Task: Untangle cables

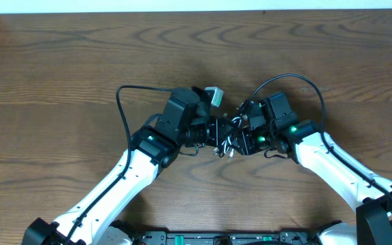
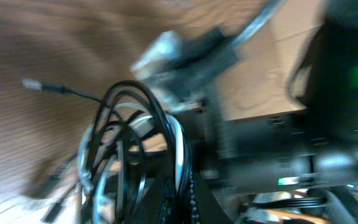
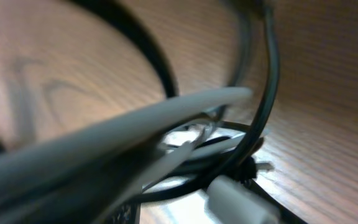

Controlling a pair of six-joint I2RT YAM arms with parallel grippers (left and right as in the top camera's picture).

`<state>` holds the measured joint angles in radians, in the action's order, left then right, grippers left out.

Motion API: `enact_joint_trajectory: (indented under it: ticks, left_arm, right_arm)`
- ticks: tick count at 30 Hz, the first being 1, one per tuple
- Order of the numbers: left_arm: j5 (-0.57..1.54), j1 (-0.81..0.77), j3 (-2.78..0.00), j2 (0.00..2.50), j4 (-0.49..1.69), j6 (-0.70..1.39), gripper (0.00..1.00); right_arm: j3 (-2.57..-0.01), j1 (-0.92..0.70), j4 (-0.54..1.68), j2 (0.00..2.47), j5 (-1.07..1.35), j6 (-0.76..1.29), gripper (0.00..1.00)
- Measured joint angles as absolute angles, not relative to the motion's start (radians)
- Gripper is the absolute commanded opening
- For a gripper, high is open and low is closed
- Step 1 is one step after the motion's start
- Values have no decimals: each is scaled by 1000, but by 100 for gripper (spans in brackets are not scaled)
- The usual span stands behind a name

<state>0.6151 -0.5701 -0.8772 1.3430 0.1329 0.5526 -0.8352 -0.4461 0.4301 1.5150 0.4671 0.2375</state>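
Above the wooden table (image 1: pixel 60 68), left fingers (image 1: pixel 218 135) clench the tangled cables (image 2: pixel 129 134); right fingers (image 1: pixel 242 136): cannot tell

Overhead: bright, even light, sharp throughout; only soft, short shadows on the table (image 1: pixel 60 68).
Left wrist: dimmer, motion-smeared; cables (image 2: pixel 129 124) readable, background blurred.
Right wrist: too close, wholly out of focus; pale glare at left.

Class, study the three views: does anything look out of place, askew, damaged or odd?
Yes: the cables, one black and one white, sit in one tangle in the middle, their loops threaded through each other. Nothing looks spilled or broken.
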Motion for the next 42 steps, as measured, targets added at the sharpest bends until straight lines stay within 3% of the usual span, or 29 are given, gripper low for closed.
enact_joint_trajectory:
  ticks: [4, 14, 18, 30, 37, 38, 42]
  left_arm:
    - [684, -570, -877, 1343, 67, 577, 8]
    - [739, -564, -877, 1319, 59, 571, 8]
    - [746, -520, -877, 1269, 99, 557, 8]
    - [764, -236, -877, 1191, 335, 467, 8]
    - [752, -76, -877, 1191, 430, 420, 8]
    - [741, -65, -877, 1191, 442, 417, 11]
    - [679, -39, -877, 1191, 465, 403, 37]
  right_arm:
    - [-835, -456, 430, 1515, 370, 284, 27]
    - [-836, -457, 509, 1515, 54, 477, 20]
    - [-836, -457, 568, 1513, -71, 525, 1]
    - [-835, -433, 673, 1509, -310, 557, 1]
    - [-835, -376, 670, 1509, -302, 559, 1]
    - [-835, -369, 657, 1509, -281, 554, 1]
    - [-835, -348, 585, 1509, -113, 462, 1]
